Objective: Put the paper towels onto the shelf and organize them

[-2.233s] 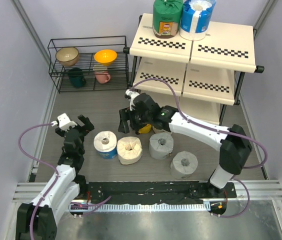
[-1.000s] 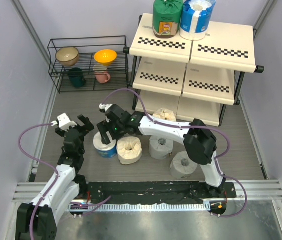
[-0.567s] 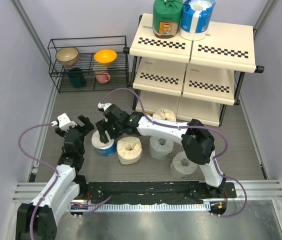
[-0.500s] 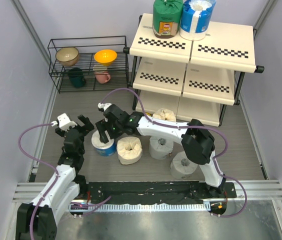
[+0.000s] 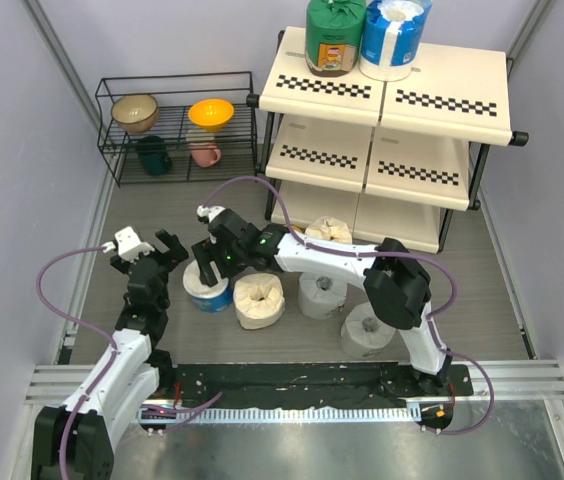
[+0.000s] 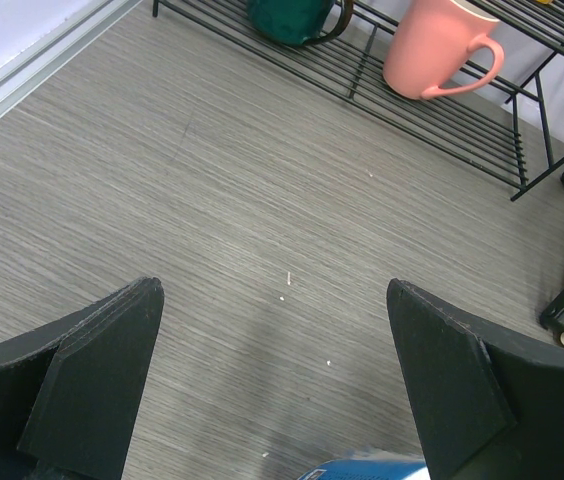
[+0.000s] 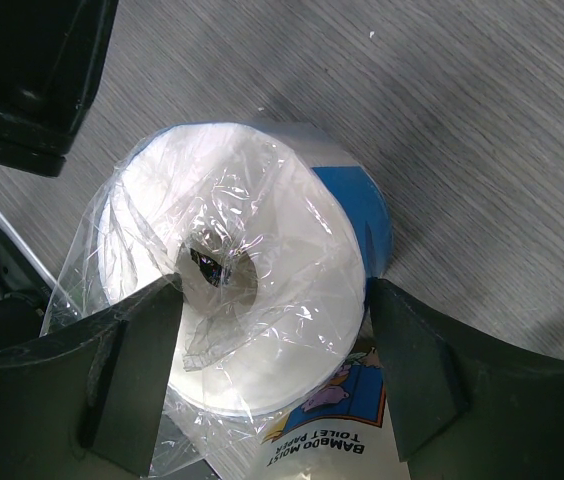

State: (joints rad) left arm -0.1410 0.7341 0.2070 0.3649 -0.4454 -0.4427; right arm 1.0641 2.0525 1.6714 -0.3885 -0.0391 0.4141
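Blue-wrapped roll [image 7: 262, 220] upright between right pincer [image 7: 272, 290] fingers; contact unclear.

The right arm no longer reaches toward the foot of the shelf [image 5: 442, 100]; it now stretches left across the tabletop. Its pincer [image 5: 211, 266] hangs directly over the blue-and-white wrapped paper towel roll [image 5: 208, 293], lower than a second ago, with its fingers [image 7: 127, 375] spread wide to either side of the roll's top. With the arm out of the way, a cream roll [image 5: 329, 230] in front of the bottom tier now shows, and the yellow object seen beside the arm earlier is hidden.
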